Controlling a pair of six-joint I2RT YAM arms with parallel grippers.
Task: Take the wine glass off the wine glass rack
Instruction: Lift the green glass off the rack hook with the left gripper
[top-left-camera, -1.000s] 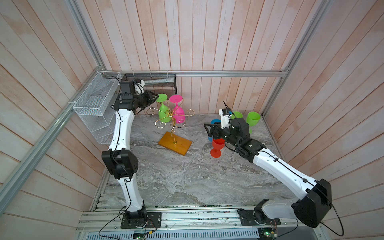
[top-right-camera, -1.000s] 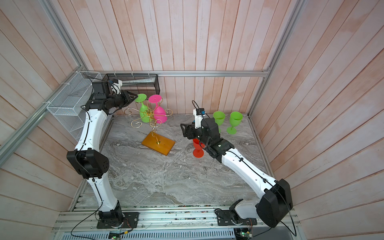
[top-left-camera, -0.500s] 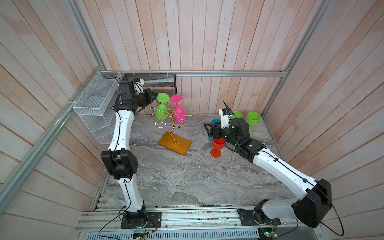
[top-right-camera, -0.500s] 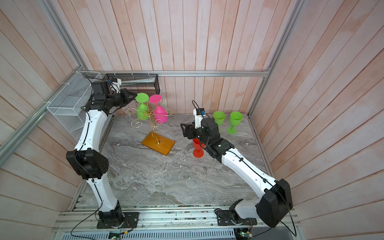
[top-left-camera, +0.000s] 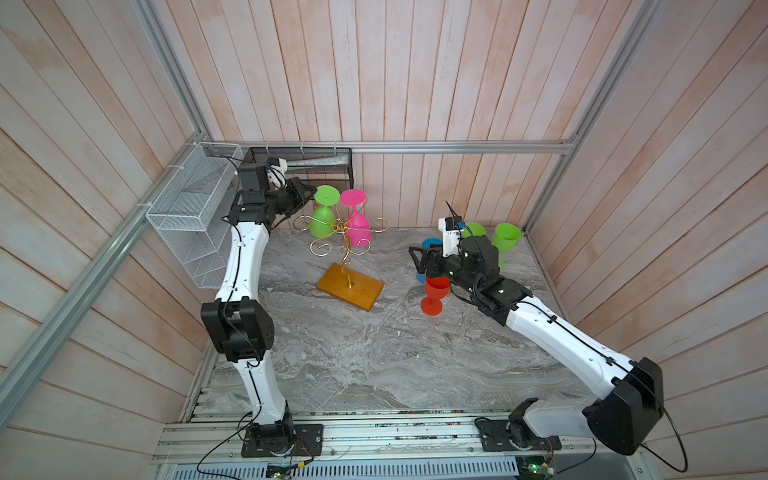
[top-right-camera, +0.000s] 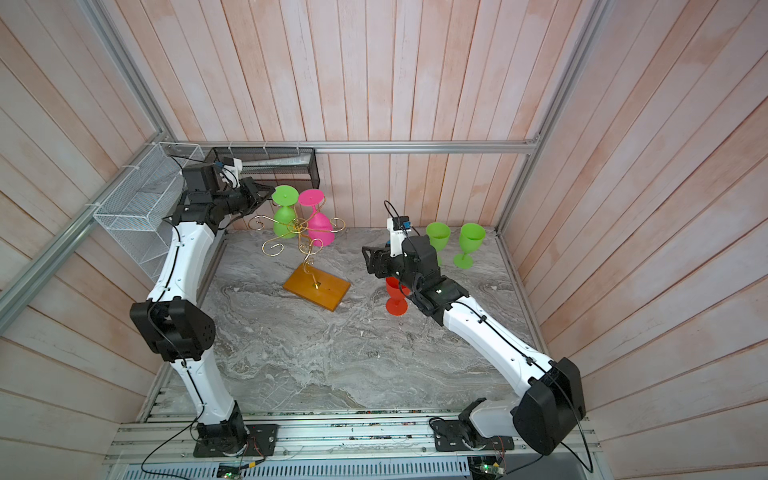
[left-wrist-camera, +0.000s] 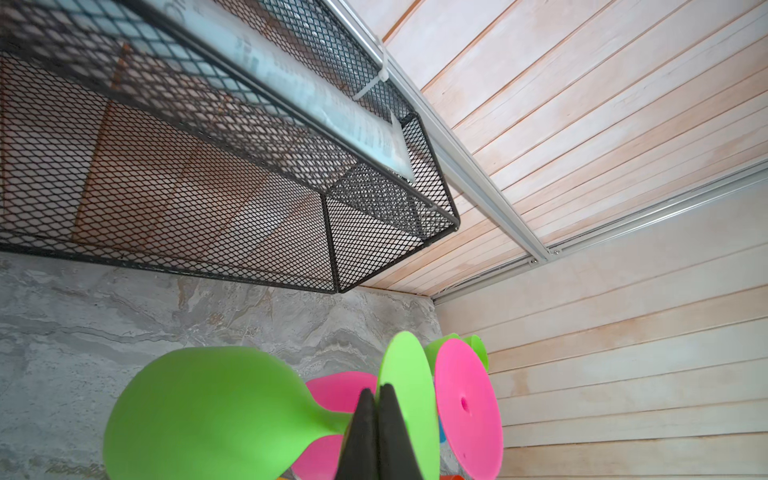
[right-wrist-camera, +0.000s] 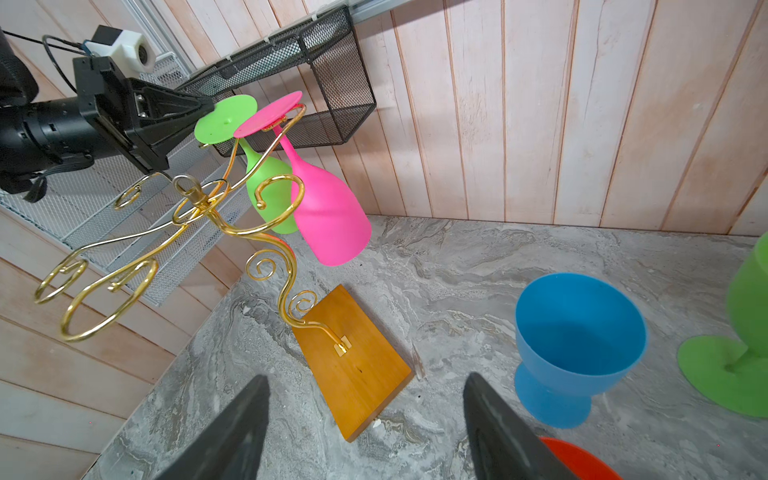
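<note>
Rack and glasses first: the wine glass rack (top-right-camera: 296, 226) stands on the marble surface (top-left-camera: 353, 357) toward the back edge, left of the middle, with its wooden base (top-left-camera: 351, 287) flat on the stone. Two glasses hang upside down from neighbouring gold scroll arms on the rack's back side. They are a green wine glass (top-left-camera: 322, 222) and a pink wine glass (top-left-camera: 360, 229), bowls down and feet up, the two feet almost touching.

The left gripper (left-wrist-camera: 376, 390) reaches in from the back left corner at the height of those feet. In the left wrist view its black fingers (left-wrist-camera: 360, 419) are pressed together on the rim of the green glass's foot, with the stem just beside them.

The right gripper (right-wrist-camera: 365, 377) hovers over the surface right of the middle, facing the rack, its jaws spread wide with nothing between them. A red wine glass (top-left-camera: 435, 291) stands upright beneath that arm's wrist. A blue wine glass (right-wrist-camera: 577, 332) stands upright just beyond the gripper toward the back edge, and two green goblets (top-right-camera: 471, 239) stand upright in the back right corner.

On the back wall a black mesh basket (top-left-camera: 309, 163) hangs above the left gripper — a white wire basket (top-left-camera: 187, 208) hangs on the left wall.
</note>
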